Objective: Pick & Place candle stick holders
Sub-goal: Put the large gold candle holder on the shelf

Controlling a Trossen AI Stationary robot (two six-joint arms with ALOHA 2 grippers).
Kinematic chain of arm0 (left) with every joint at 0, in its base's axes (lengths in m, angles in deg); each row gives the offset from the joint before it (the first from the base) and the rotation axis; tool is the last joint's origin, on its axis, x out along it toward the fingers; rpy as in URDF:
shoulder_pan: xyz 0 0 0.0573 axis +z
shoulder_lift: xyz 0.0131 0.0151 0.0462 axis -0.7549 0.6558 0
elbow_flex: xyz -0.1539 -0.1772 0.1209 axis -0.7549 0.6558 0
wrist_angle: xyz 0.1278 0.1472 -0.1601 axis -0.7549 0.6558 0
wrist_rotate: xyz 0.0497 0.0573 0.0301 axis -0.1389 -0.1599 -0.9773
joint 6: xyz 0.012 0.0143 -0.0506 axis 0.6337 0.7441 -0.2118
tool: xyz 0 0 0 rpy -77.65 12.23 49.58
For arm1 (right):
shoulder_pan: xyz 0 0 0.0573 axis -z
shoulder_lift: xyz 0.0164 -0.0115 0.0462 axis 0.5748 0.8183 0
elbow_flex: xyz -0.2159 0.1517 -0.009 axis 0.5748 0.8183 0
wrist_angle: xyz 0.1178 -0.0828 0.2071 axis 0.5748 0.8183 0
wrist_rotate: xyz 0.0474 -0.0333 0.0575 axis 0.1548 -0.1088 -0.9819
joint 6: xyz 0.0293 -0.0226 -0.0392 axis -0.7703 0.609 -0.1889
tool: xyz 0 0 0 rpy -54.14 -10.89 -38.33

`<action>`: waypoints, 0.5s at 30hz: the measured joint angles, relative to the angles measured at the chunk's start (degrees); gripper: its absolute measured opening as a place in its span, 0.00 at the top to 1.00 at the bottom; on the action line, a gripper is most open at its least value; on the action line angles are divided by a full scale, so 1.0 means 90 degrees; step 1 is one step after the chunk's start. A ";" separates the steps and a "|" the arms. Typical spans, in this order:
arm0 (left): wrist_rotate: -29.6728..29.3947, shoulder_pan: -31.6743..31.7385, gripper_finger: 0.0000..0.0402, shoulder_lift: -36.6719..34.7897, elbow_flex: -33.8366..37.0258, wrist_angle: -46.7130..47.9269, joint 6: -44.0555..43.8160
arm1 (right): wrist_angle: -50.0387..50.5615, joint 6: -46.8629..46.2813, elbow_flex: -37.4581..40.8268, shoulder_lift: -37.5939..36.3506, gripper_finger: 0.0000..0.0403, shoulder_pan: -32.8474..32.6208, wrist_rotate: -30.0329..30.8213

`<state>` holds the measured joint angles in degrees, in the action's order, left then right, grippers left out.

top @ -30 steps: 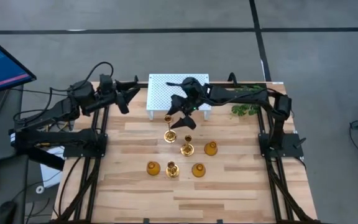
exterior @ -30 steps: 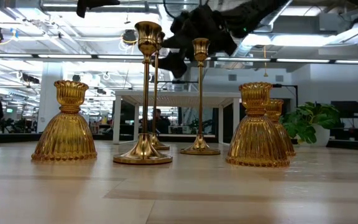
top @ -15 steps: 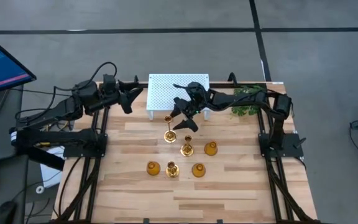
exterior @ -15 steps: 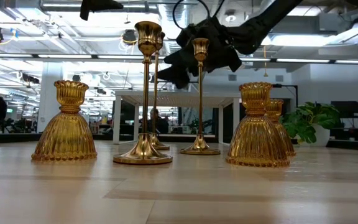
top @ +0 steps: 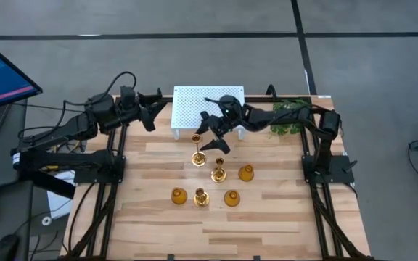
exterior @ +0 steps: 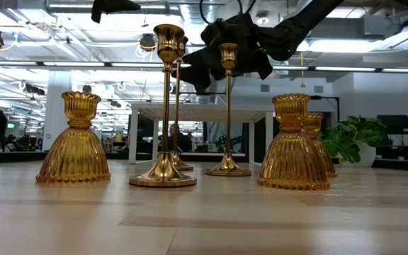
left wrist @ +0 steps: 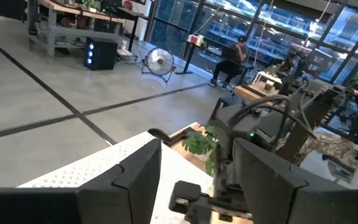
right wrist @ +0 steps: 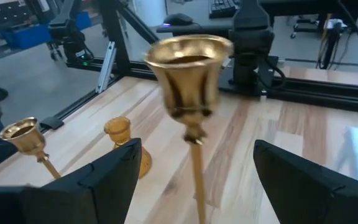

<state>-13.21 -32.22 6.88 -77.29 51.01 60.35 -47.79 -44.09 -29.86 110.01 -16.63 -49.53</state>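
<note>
Right gripper has stayed almost in place near the white perforated stand since a second ago. Fingers are spread wide, holding nothing, bracketing the cup of the rearmost tall candle stick without touching. Step looks like grasp approach. Next: drop to the stem, centre it, close. Other five holders stand in a cluster mid-table. Left gripper waits half open, empty, at the stand's left edge.

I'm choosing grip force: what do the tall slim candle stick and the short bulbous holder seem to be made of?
The tall slim candle stick looks like polished brass or gold-plated metal: mirror-bright, with sharp reflections on stem and base. The short bulbous holder looks like ribbed amber glass, seemingly translucent, though tinted plastic can't be ruled out.
</note>
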 joint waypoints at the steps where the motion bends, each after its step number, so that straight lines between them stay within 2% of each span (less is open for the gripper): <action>1: -0.0002 0.0000 0.50 0.0000 0.0000 0.0002 0.0069 | 0.0000 0.0002 0.0000 0.0000 0.26 -0.0010 0.0001; 8: -0.0018 0.0000 0.51 -0.0147 0.0000 0.0123 0.0543 | 0.0003 0.0053 0.0000 0.0002 0.28 -0.0003 0.0101; 15: -0.0091 0.0000 0.58 -0.0697 0.0111 0.0293 0.0673 | 0.0005 0.0148 0.0000 0.0002 0.33 -0.0010 0.0160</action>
<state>-14.03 -32.22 0.60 -76.29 53.65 66.41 -47.75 -42.76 -29.86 110.04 -16.72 -48.09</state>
